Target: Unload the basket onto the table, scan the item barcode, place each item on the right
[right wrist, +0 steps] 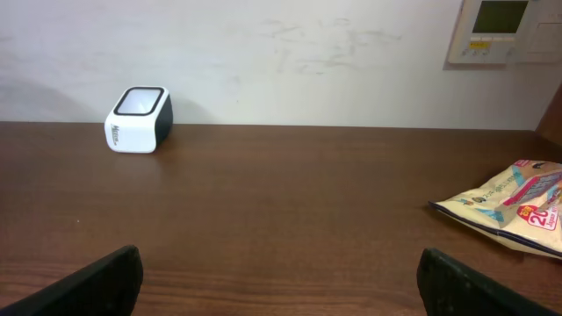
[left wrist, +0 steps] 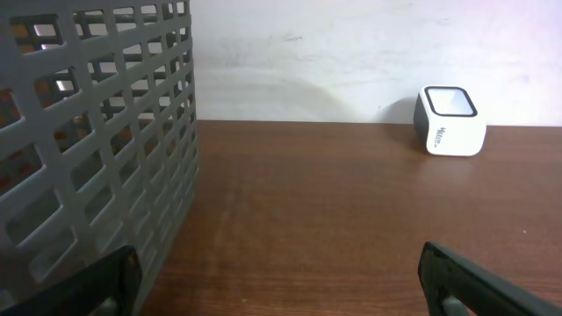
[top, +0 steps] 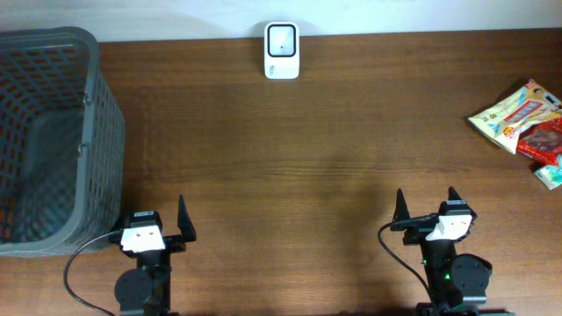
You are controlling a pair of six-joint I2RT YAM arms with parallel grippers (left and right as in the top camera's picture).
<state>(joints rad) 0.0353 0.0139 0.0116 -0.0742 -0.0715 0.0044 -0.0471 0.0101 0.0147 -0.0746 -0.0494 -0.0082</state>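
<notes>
The white barcode scanner [top: 282,50] stands at the table's far edge, its window facing up; it also shows in the left wrist view as the scanner [left wrist: 450,121] and in the right wrist view as the scanner [right wrist: 139,119]. A cream snack packet [top: 518,114] lies flat at the far right, seen again as the packet [right wrist: 514,204], with a red packet [top: 543,140] overlapping it. My left gripper [top: 154,215] [left wrist: 281,263] and right gripper [top: 426,204] [right wrist: 281,263] rest near the front edge. Both are open wide with only bare table between their fingers, far from the packets and the scanner.
A tall grey mesh basket [top: 44,132] fills the left side, its wall [left wrist: 88,132] close beside my left gripper. A small pale blue item [top: 550,175] lies at the right edge below the packets. A white wall runs behind the table.
</notes>
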